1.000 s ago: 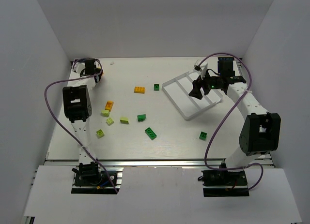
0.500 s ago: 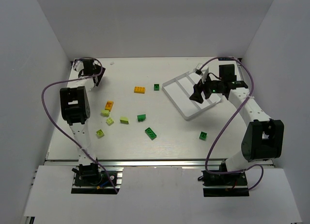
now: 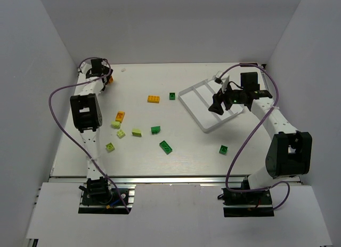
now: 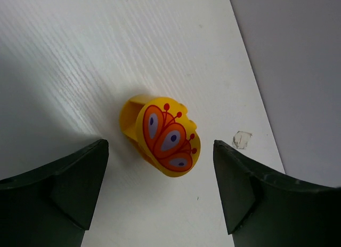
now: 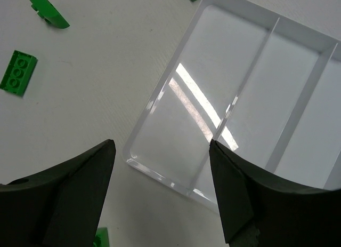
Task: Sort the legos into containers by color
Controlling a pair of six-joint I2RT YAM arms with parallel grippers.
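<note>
Jaws gape empty: left gripper (image 4: pixel 160 151) astride round orange lego (image 4: pixel 162 137), right gripper (image 5: pixel 161 145) above tray (image 5: pixel 156 100).

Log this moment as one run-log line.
left end effector: open around round orange butterfly-print lego | right end effector: open above white tray | visible compartments empty

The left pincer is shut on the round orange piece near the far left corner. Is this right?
Not quite: the left pincer is open, not shut. The round orange piece lies between its fingers, touching neither, near the far left corner. The left wrist view shows it.
</note>
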